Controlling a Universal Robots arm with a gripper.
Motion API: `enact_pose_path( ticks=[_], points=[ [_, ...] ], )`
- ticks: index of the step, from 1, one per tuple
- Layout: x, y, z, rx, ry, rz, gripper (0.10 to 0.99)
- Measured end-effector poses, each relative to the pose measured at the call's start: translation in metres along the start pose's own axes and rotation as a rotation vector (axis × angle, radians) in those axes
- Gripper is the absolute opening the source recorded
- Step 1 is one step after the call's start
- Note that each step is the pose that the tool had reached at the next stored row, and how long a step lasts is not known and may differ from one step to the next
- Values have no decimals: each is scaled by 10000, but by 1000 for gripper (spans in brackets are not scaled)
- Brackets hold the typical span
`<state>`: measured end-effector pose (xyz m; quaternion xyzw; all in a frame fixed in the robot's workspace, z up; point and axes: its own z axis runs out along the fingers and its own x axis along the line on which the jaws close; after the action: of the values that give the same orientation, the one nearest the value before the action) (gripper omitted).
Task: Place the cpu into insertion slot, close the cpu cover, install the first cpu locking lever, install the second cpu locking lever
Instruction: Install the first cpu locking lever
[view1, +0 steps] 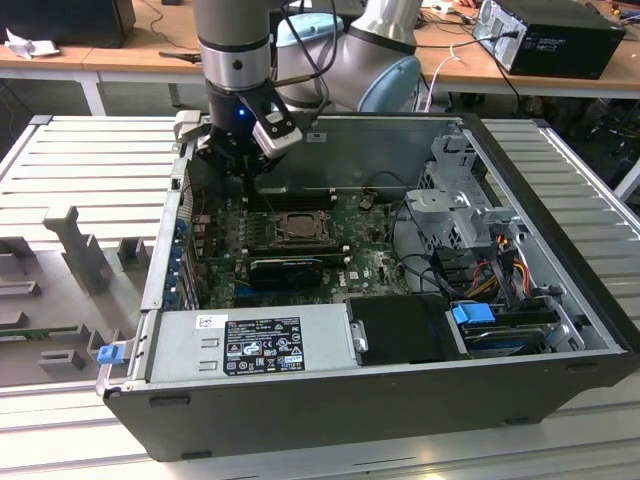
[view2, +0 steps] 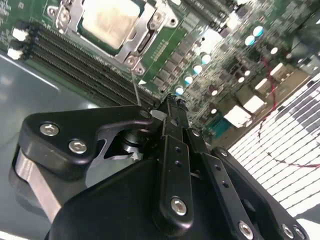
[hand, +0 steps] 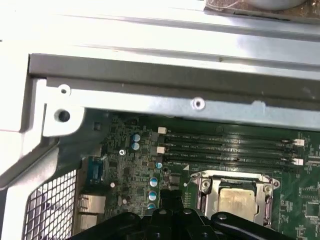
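**A:** Where is the cpu (view2: 107, 20) sitting?

**B:** In the insertion slot (view1: 270, 229), on the motherboard (view2: 210, 65) inside the open computer case (view1: 400, 400), which stands on the slatted desk (view1: 80, 160). Its pale metal top faces up. In both wrist views the cpu cover (view2: 149, 26) looks to lie down around it, with its window framing that top.

**A:** And the pincer (view2: 170, 105)?

**B:** It is clenched, fingertips pressed together, low inside the case beside the memory slots (view2: 75, 65) and near one corner of the socket. A thin lever rod (view2: 136, 87) runs from that corner and ends just beside the fingertips. I cannot tell whether it is pinched between them or merely close.

**A:** How would you expect these parts to handle?

**B:** I judge the chip to be light and stiff, but fragile on its underside. It should be held only by its edges, and under the cover those edges are largely out of reach. The cover is a thin, rigid plate, best pressed on the frame and never through the window. The rod is probably springy, smooth wire that could slip sideways out of a pinch. The best hold is close to its free end, where leverage is greatest, with the fingers square across it.

**A:** What is the risk?

**B:** The rod could spring loose and strike the board's small parts nearby.
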<state>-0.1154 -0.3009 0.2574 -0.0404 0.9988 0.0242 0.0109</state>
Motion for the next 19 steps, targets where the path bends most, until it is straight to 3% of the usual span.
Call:
enact_pose_path(
  ticks=[3, 19],
  points=[
    [-9, 80, 15, -5, -1, 1, 106],
    [-223, 65, 35, 25, 3, 0, 106]
  ],
)
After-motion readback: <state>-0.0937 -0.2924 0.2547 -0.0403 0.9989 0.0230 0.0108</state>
